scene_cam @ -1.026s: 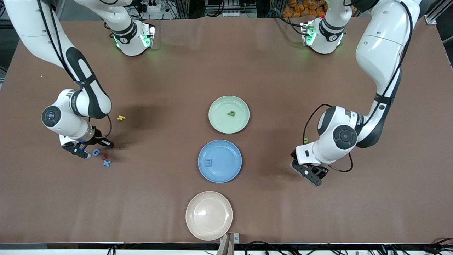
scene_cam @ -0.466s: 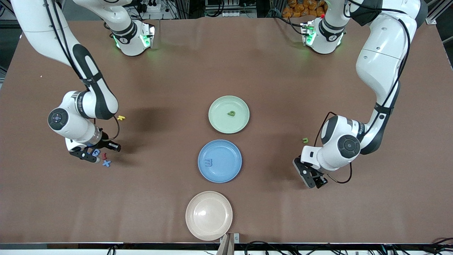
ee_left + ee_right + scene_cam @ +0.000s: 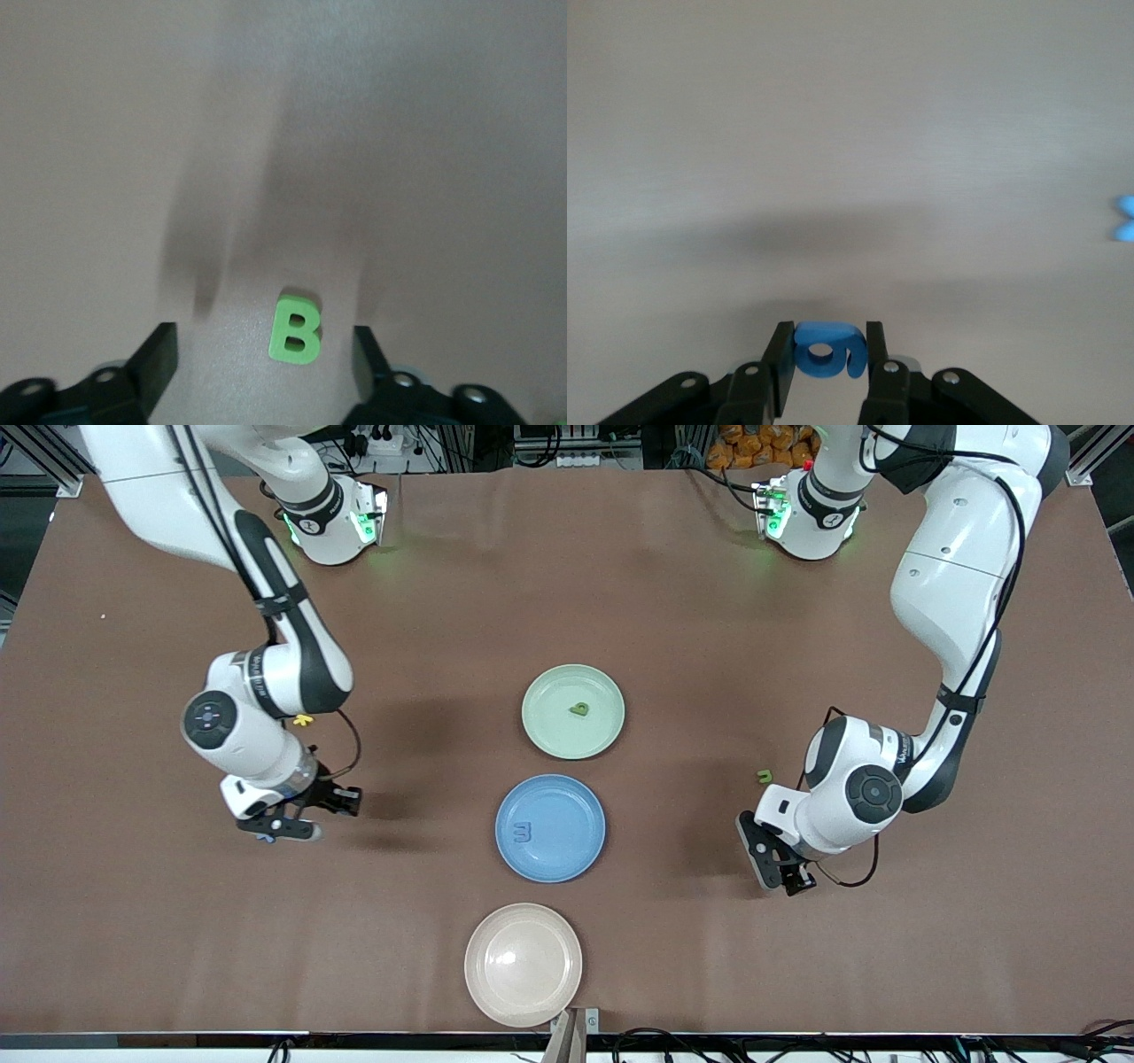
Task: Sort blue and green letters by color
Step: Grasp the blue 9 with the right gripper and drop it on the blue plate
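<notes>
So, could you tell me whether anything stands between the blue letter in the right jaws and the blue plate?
Nothing visible does: only bare table lies between the right gripper, shut on the blue letter, and the blue plate. The left gripper hangs open over a green B.

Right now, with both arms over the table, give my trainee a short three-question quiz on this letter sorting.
1. True or false: the right gripper is empty.
2. The blue 3 lies: A, on bare table; B, on the blue plate; C, in a gripper.
3. Fill in: in the left wrist view, the green letter on the table between the left gripper's open fingers is a ___.

Key: 1 false, it is shut on a blue letter. 2 B. 3 B.
</notes>
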Action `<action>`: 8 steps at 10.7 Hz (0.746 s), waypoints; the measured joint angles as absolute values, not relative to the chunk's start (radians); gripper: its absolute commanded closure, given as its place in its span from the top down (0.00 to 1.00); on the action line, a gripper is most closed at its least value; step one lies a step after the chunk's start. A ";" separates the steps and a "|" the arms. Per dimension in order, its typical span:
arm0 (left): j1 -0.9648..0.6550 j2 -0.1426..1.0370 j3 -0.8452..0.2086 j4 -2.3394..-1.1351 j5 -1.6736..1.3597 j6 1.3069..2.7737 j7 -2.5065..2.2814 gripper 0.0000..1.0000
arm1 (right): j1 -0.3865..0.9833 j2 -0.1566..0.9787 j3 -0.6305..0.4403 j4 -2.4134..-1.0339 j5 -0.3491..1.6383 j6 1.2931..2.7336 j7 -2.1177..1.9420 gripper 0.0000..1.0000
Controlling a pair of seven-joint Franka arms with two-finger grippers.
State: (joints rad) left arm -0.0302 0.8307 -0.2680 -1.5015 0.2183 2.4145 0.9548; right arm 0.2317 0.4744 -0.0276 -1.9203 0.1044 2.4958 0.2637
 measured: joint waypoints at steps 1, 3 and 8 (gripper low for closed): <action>-0.030 0.835 -0.264 -1.501 0.218 2.414 0.989 0.61 | 0.279 0.488 -0.027 -1.891 0.137 2.496 0.267 0.00; -0.030 0.842 -0.261 -1.501 0.219 2.415 1.023 0.57 | 0.366 0.532 -0.026 -1.811 0.220 2.497 0.270 0.00; -0.034 0.847 -0.259 -1.501 0.221 2.414 1.025 0.50 | 0.533 0.684 -0.025 -1.599 0.257 2.506 0.354 0.01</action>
